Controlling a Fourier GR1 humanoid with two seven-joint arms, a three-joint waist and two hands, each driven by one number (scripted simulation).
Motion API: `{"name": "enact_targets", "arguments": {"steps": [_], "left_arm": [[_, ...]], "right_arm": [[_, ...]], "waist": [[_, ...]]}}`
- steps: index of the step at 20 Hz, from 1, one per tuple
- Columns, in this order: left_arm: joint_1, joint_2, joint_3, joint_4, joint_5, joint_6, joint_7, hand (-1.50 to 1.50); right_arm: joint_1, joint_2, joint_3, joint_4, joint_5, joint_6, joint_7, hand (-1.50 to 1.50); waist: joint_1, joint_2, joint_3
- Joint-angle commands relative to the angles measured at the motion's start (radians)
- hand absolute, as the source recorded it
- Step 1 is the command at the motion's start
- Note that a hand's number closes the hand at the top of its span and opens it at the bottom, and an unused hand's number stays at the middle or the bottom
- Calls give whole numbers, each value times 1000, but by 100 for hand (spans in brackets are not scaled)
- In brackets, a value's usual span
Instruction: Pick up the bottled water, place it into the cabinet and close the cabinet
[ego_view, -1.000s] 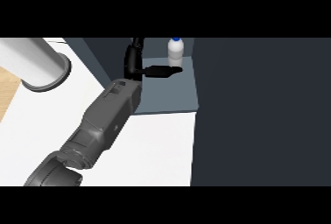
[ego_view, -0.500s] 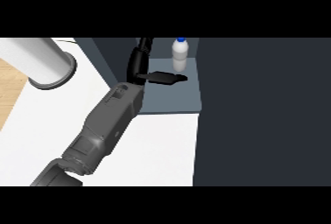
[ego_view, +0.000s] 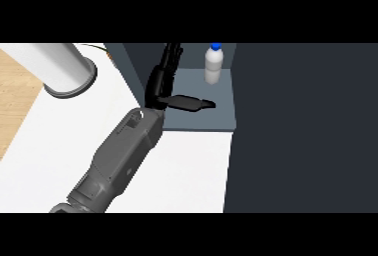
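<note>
The bottled water (ego_view: 214, 63), white with a blue cap, stands upright at the back of the open cabinet, on its grey-blue floor (ego_view: 209, 118). My left hand (ego_view: 164, 82) is inside the cabinet, to the left of the bottle and nearer to me. Its fingers point straight toward the back and its thumb (ego_view: 189, 103) sticks out to the right. The hand is open and holds nothing, with a clear gap between it and the bottle. My grey forearm (ego_view: 122, 155) runs in from the lower left. My right hand does not show.
A wide dark panel (ego_view: 303, 130) of the cabinet fills the right side. A thick white cylinder (ego_view: 63, 67) stands at the upper left on the white counter (ego_view: 188, 172). Wood surface (ego_view: 13, 100) lies past the counter's left edge.
My left hand has drawn back toward me, away from the bottle. The bottle still stands in the cabinet, and the whole view has drifted slightly down and right.
</note>
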Motion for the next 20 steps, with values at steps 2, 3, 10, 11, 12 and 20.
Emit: {"name": "enact_targets", "arguments": {"steps": [2,3,10,11,12,20], "left_arm": [[208,17,-13,-218,50,0,47,-150],[234,31,-27,-272,58,-4,67,-150],[537,52,-175,-732,42,79,188,-150],[571,75,-190,-808,53,78,241,-150],[619,69,-225,-893,31,109,242,-150],[937,212,-342,-1349,0,149,338,-150]], "right_arm": [[23,-14,14,-52,9,-22,58,-150],[-3,21,21,14,9,-22,9,-150],[41,4,76,-44,44,-18,7,-150],[77,-19,56,-36,39,-4,-19,-150],[22,-19,40,-69,23,-24,60,-150],[42,-160,117,-115,129,76,107,150]], "waist": [[42,-15,-3],[45,-14,-2],[27,-10,-2],[27,-13,-1],[27,-7,-2],[11,-2,-3]]}}
